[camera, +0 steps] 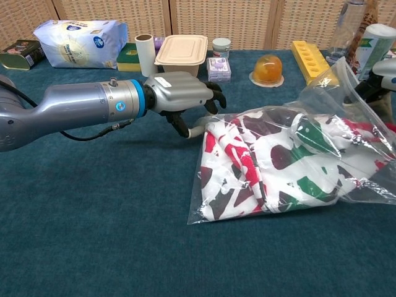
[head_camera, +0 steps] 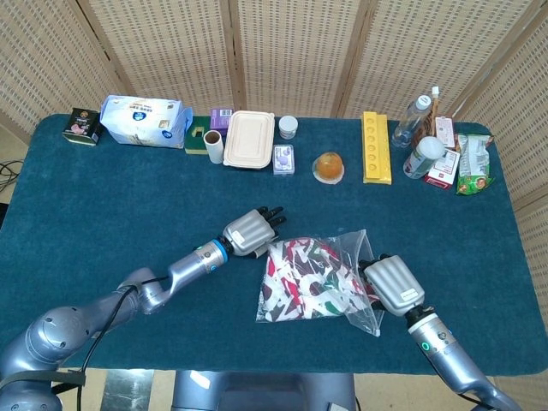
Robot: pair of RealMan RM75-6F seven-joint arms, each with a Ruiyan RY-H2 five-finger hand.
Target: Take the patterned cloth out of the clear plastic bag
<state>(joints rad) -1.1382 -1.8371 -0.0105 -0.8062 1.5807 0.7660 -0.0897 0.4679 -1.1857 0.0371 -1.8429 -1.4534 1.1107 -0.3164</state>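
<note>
The clear plastic bag (head_camera: 356,249) lies on the blue table, its closed end toward my left. The patterned cloth (head_camera: 301,276), white with red, green and dark shapes, is folded inside it (camera: 260,162). My left hand (head_camera: 250,229) hovers at the bag's far-left corner with its fingers curled above; its thumb tip touches the plastic (camera: 193,130) and the bag's corner is between thumb and fingers. My right hand (head_camera: 392,286) grips the cloth at the bag's open end, where the flap (camera: 344,83) stands raised. In the chest view the right hand (camera: 385,69) is cut off by the right frame edge.
Along the far edge of the table stand a tin (head_camera: 83,125), a tissue pack (head_camera: 141,120), a paper roll (head_camera: 213,145), a beige lunch box (head_camera: 249,139), an orange jelly (head_camera: 329,167), a yellow tray (head_camera: 375,147), and bottles and snack packs (head_camera: 428,154).
</note>
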